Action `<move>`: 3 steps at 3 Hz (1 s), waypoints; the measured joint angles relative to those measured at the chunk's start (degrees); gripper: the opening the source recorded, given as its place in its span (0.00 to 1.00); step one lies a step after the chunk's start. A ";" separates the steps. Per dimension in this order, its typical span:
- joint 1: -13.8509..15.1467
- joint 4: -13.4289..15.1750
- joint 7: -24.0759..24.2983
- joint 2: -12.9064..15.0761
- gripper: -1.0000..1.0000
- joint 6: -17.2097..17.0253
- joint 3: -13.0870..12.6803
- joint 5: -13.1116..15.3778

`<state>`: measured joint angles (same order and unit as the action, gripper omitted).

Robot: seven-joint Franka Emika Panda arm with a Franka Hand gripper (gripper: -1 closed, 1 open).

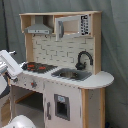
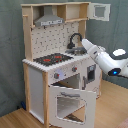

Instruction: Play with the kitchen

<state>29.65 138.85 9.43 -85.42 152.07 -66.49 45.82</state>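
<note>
Second exterior view, left to right: the kitchen (image 2: 55, 60) stands upright on the floor, tall axis vertical, front facing the camera, oven door (image 2: 70, 102) hanging open; the gripper (image 2: 84, 44) moves down in front of the kitchen, finger opening unclear.

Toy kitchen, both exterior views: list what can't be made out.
- Claw: in the second exterior view it is hidden behind the white robot arm; in the first exterior view the left edge cuts it off.
- Oven interior: the tall white and light-wood toy kitchen has its windowed oven door open, but the cavity is too dark.
</note>
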 joint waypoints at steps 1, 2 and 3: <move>-2.18 3.41 -0.02 0.04 1.00 2.95 -2.09 2.65; -5.58 7.33 -1.70 0.05 1.00 3.89 -5.01 3.97; -8.20 10.46 -6.48 0.32 1.00 5.61 -5.36 3.99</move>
<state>21.46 149.31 2.95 -85.10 157.68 -71.85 49.82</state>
